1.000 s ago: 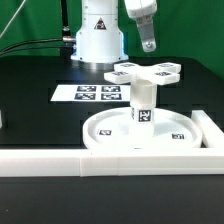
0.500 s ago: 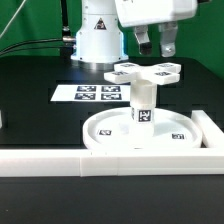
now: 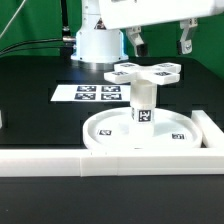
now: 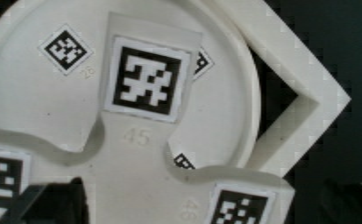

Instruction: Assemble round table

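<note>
The round disc lies flat on the table against the white border bars. The short cylinder leg stands upright at its middle, with the cross-shaped base on top of it. My gripper hangs above and slightly behind the base, open and empty, its two fingers wide apart. The wrist view looks down on the base's tagged arms over the disc. My fingertips do not show clearly there.
White border bars run along the front and the exterior view's right side; one also shows in the wrist view. The marker board lies behind the disc. The robot's base stands at the back.
My gripper has turned about its axis and shifted toward the exterior view's right. Its fingers, first seen edge-on, now show spread wide apart. The table parts have not moved.
</note>
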`<act>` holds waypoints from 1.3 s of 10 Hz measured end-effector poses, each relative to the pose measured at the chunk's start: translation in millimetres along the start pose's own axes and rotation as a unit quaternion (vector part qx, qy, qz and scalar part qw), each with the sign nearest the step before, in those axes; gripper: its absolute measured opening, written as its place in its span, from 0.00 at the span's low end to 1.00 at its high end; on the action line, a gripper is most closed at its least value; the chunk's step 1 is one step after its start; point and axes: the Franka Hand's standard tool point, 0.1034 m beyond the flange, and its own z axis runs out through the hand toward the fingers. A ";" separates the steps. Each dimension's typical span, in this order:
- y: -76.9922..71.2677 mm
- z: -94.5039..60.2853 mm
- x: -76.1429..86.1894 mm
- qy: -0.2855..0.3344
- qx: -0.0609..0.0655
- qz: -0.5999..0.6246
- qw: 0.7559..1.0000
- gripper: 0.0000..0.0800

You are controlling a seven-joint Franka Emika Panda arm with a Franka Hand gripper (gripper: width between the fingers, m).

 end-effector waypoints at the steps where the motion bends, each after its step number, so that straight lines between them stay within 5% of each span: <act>1: 0.2 0.4 0.1 0.000 -0.001 -0.050 0.999 0.81; 6: 3.1 4.7 5.0 -0.005 -0.006 -0.365 0.931 0.81; 10: 4.3 5.5 6.2 -0.005 -0.007 -0.476 0.879 0.81; 13: 10.6 7.9 10.8 -0.003 -0.022 -0.641 0.767 0.81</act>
